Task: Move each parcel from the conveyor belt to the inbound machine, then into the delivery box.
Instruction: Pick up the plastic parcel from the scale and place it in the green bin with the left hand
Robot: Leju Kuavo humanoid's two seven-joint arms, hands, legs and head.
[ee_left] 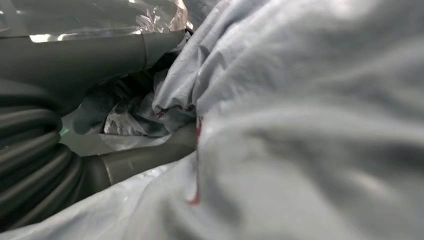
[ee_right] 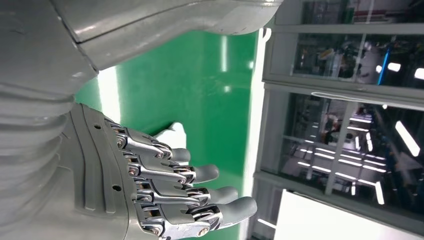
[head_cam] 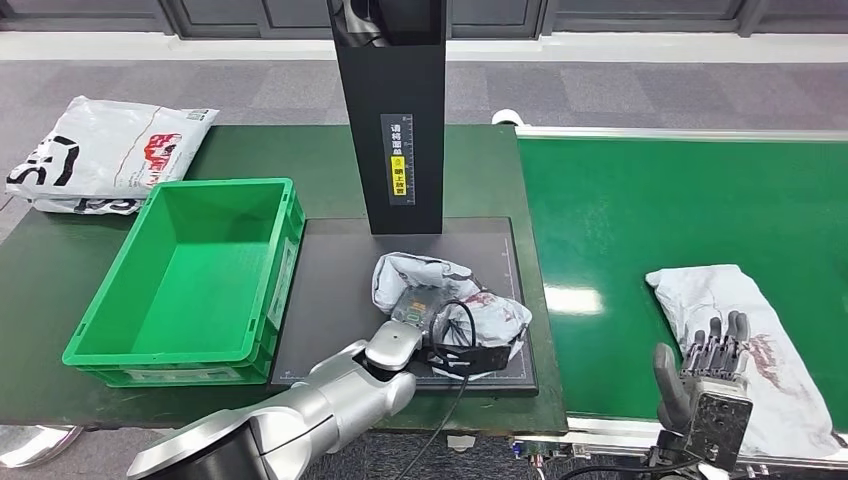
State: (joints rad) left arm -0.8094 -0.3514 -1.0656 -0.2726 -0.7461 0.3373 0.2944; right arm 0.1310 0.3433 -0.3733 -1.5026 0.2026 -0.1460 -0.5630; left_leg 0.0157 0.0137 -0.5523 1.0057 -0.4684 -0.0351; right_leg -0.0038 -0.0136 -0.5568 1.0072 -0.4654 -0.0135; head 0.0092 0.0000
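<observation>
While the left hand (head_cam: 455, 345) grips a crumpled parcel (head_cam: 445, 290) on the inbound machine's dark plate (head_cam: 335, 290), just right of the green delivery box (head_cam: 190, 275), the right hand (head_cam: 705, 375) hovers empty, fingers apart, over a second parcel (head_cam: 750, 335) on the conveyor belt (head_cam: 640, 220). From the left wrist, grey parcel film (ee_left: 300, 125) presses against the thumb (ee_left: 90, 50). From the right wrist, the fingers (ee_right: 170, 190) are loosely spread above the belt.

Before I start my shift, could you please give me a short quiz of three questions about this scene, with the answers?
1. True or false: the green crate already holds a parcel.
2. Which hand holds the crumpled parcel on the black platform of the inbound machine? A) left hand B) right hand C) neither
3. Fill in: the flat parcel near the right hand lies on the green ____.

Key
1. False. The crate is empty inside.
2. A. The left hand grips it; the right hand is open, fingers apart.
3. Conveyor belt.
</observation>
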